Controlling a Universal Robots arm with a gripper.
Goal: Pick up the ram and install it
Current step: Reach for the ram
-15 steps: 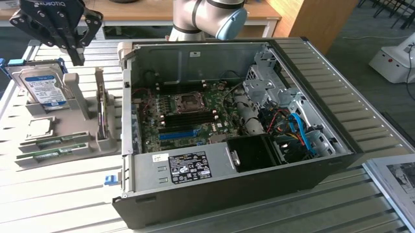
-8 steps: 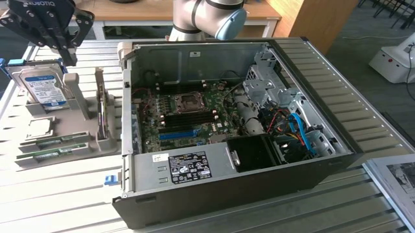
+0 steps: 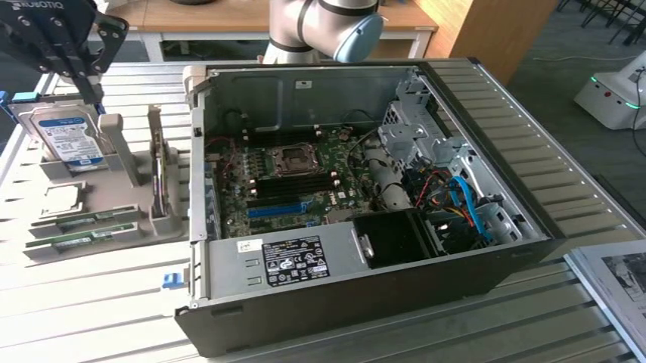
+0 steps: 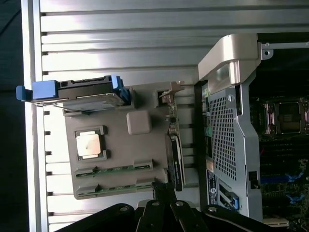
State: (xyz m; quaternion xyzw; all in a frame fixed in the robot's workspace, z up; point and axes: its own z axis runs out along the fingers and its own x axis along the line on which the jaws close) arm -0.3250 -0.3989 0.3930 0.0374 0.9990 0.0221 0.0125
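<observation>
Ram (image 3: pixel 83 222): in grey holder (image 3: pixel 166 221) on surface (image 3: pixel 101 302), not picked.
Gripper (image 3: pixel 96 92): near hard drive (image 3: pixel 66 136), carrying nothing; open/shut can't tell.
Slots (image 3: pixel 293 184): look empty, install left.

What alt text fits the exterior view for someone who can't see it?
The robot's claw hangs above a grey holder at the exterior view's left, where two green ram sticks lie near an upright hard drive. An open computer case, motherboard exposed, sits at the view's right.
</observation>
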